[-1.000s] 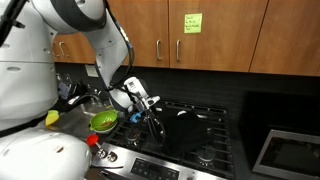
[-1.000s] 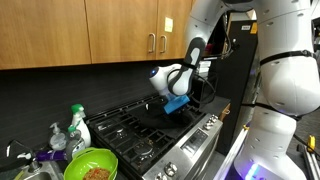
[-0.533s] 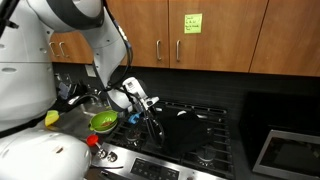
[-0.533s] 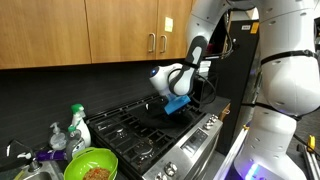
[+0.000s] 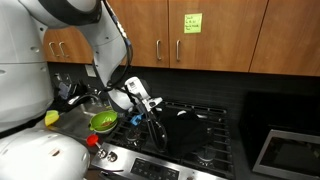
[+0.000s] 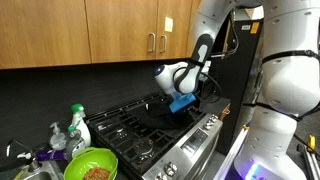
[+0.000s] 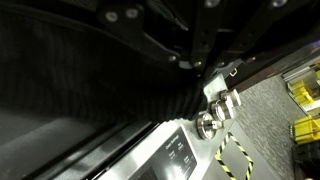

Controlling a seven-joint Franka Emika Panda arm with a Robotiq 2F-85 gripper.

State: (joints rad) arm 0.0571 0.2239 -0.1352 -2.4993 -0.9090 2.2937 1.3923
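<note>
Tool (image 6: pixel 188 97) shut tight above ridged black stove grates (image 6: pixel 125 125); black cloth at its tips, hold unclear.

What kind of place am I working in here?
Most likely a home-style kitchen. There is a gas stove with black grates, wooden wall cabinets above it, and dish soap bottles standing at the end of the counter.

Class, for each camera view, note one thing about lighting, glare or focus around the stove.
In both exterior views the black stove swallows detail, while the white robot arm glares, nearly washed out. In the wrist view the near cloth is dark and soft, and the knobs catch highlights.
</note>
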